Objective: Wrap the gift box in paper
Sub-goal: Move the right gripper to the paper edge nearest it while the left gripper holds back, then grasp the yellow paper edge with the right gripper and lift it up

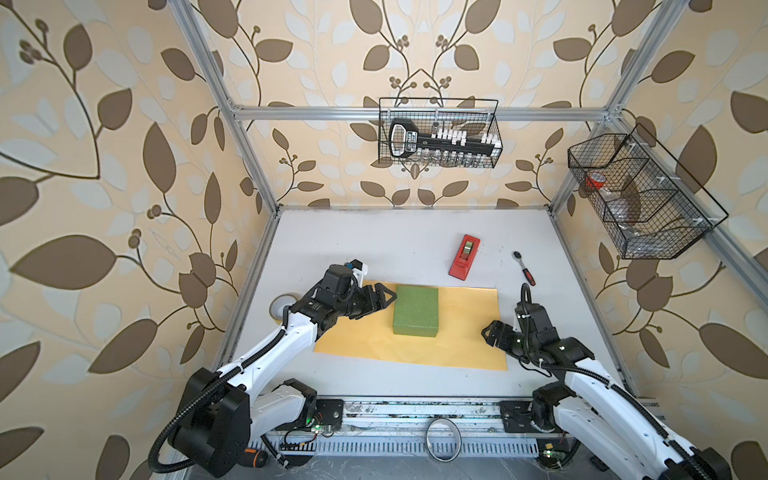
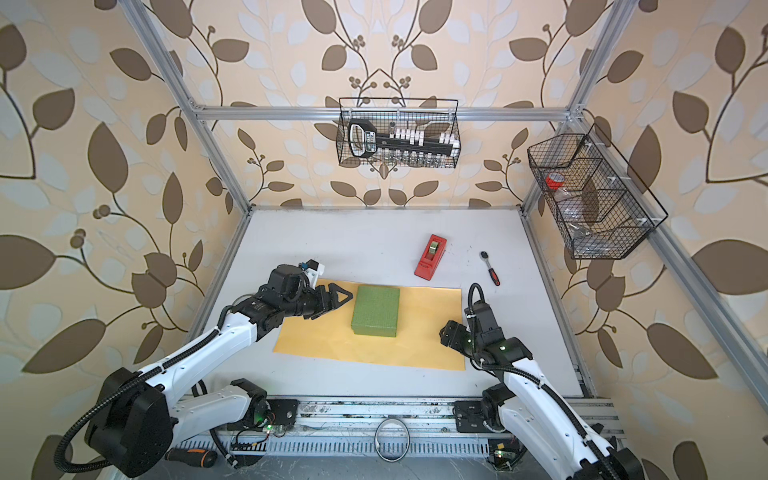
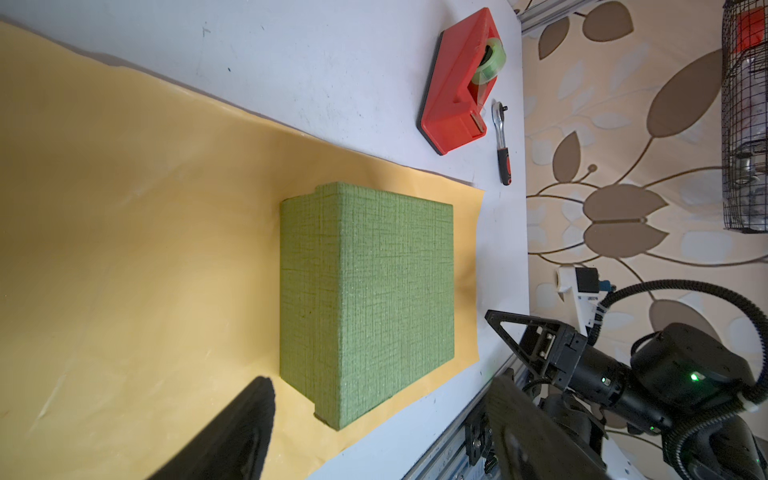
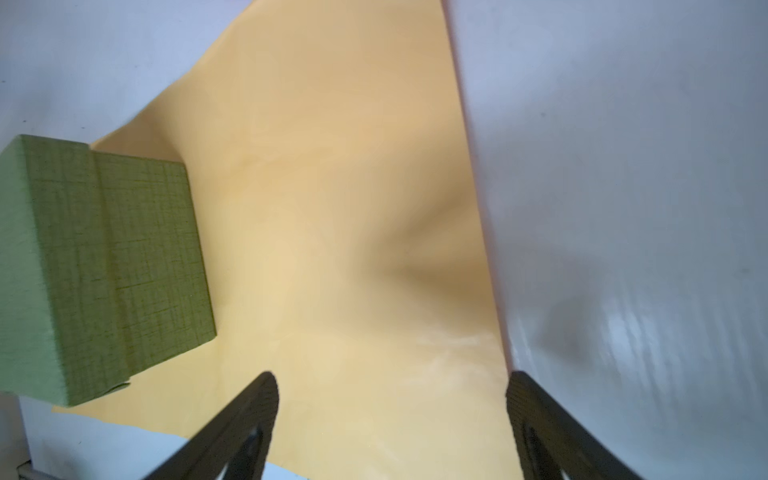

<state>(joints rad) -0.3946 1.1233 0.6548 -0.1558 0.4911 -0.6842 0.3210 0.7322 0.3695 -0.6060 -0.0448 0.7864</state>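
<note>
The green gift box (image 1: 415, 309) (image 2: 375, 309) lies near the middle of the pale yellow-orange paper (image 1: 461, 328) (image 2: 428, 332), which lies spread on the white table. My left gripper (image 1: 384, 301) (image 3: 380, 381) is open, turned on its side close to the box's left wall (image 3: 309, 291). One finger (image 3: 249, 428) is low over the paper (image 3: 145, 249), and nothing is held. My right gripper (image 1: 487, 332) (image 4: 390, 382) is open low over the paper's right edge (image 4: 478, 249), holding nothing. The box (image 4: 104, 270) is well away from it.
A red tape dispenser (image 1: 464, 260) and a red-handled ratchet (image 1: 524, 269) lie behind the paper. Wire baskets hang on the back wall (image 1: 439, 133) and the right wall (image 1: 640, 195). A round roll (image 1: 280, 305) sits by the left rail, and a metal ring (image 1: 443, 439) lies at the front.
</note>
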